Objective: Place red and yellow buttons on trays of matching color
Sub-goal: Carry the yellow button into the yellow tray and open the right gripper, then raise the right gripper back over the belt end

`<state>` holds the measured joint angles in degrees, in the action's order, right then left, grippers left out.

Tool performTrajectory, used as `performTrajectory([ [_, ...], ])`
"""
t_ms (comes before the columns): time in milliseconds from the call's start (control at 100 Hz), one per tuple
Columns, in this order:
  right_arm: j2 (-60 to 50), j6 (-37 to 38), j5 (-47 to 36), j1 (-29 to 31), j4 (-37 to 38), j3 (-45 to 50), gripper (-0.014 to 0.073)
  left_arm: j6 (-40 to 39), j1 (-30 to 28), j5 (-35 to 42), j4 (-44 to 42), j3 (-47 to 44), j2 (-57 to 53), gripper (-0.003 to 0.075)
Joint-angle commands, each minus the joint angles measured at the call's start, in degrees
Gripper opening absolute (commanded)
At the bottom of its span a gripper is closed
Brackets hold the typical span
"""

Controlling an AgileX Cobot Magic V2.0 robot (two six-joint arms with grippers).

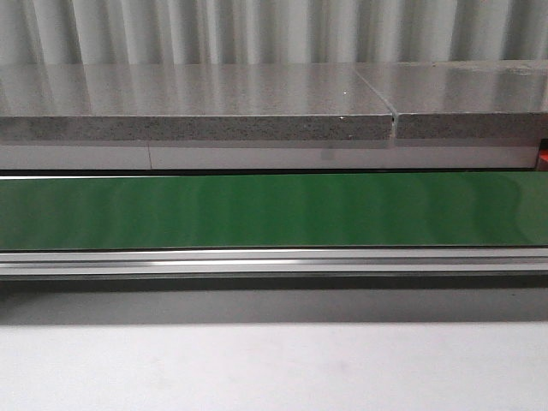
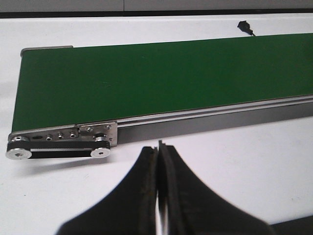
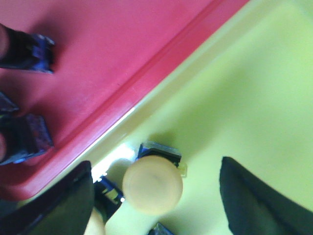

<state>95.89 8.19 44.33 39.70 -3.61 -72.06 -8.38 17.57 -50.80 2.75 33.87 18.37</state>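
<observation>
- Our right gripper (image 3: 156, 193) has its fingers spread, a yellow button (image 3: 152, 183) lying between them on the yellow tray (image 3: 244, 98).
- Beyond, the red tray (image 3: 122, 44) touches the yellow one.
- Our left gripper (image 2: 159, 147) is pressed together near the green conveyor belt (image 2: 161, 78).
</observation>
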Motion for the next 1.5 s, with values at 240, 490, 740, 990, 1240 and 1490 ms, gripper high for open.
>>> performTrajectory([
  [240, -13.8, -2.2, 2.5, -5.4, -0.1, -1.3, 0.0407, 0.0, 0.4, 4.1, 0.4, 1.4, 0.6, -0.002],
  [490, -17.0, -3.2, 6.1, -15.6, -0.1, -1.3, 0.0013, 0.0, 0.4, 4.1, 0.4, 1.4, 0.6, -0.002],
  [740, -19.3, -5.3, 7.7, -27.1, 0.0, -1.3, -0.0068, 0.0, 0.4, 4.1, 0.4, 1.4, 0.6, -0.002],
  [990, -25.0, -7.1, 5.6, -35.6, 0.0, 2.1, -0.0068, 0.0, 0.4, 4.1, 0.4, 1.4, 0.6, -0.002],
  [1240, -36.7, -12.0, -1.4, -40.2, 0.0, 13.8, -0.0068, 0.0, 0.4, 4.1, 0.4, 1.4, 0.6, -0.002],
  [1490, -49.6, -14.1, -3.2, -41.2, 0.0, 24.3, -0.0068, 0.0, 0.4, 4.2, 0.4, 1.4, 0.6, -0.002],
])
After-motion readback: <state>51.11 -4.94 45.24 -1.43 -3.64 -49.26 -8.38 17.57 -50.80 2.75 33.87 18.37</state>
